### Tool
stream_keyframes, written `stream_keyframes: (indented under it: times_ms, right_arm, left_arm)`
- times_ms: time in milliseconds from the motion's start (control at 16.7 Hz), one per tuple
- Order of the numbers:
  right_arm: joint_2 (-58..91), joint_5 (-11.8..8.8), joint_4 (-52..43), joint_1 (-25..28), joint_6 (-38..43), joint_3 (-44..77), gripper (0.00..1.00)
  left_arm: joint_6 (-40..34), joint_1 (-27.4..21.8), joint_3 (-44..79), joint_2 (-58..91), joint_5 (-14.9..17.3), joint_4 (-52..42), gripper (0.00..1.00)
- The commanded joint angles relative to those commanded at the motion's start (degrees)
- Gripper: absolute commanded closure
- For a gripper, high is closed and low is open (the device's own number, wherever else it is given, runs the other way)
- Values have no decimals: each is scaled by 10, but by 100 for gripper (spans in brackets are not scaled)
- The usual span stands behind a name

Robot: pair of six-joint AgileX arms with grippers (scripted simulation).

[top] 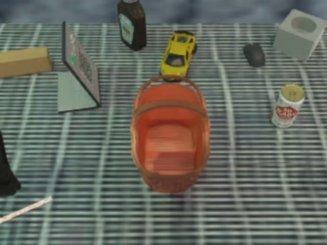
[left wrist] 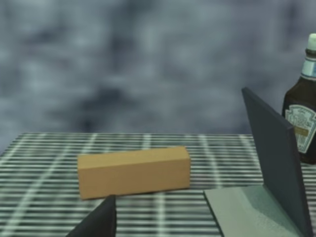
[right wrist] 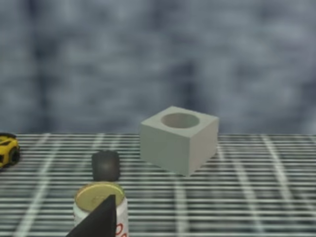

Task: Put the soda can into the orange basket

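While the soda can (top: pixel 287 106) stands upright near the desk's right edge, the orange basket (top: pixel 170 139) sits mid-desk; whether either end effector is spread, I cannot tell.

In the top view, the tall dark brown bottle (top: pixel 132 24) at the upper middle loses its cap to the frame's top edge. The left arm (top: pixel 7 168) shows only as a black mass cut off at the left edge, its pincer out of sight. The right arm is wholly out of that frame.

In the left wrist view, one dark fingertip (left wrist: pixel 101 220) pokes in at the bottom edge, and the bottle is clipped by the right edge.

In the right wrist view, a dark fingertip (right wrist: pixel 101 219) covers part of the small silver-white soda can with red markings (right wrist: pixel 94 210), cropped below. The yellow toy car (right wrist: pixel 7 149) is cut off at the left edge.
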Motion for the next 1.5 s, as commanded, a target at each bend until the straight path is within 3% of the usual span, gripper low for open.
stream_keyframes:
  times_ms: [300,540,1500]
  right_arm:
    - [35,-2,-25,6,-11,35,0]
    - [167,-3,-108,19,-48,161,0]
    - [1120,2,-616,90,-273,945,0]
  left_arm:
    - [0,0,0,0,0,0,0]
    - [0,0,0,0,0,0,0]
    - [0,0,0,0,0,0,0]
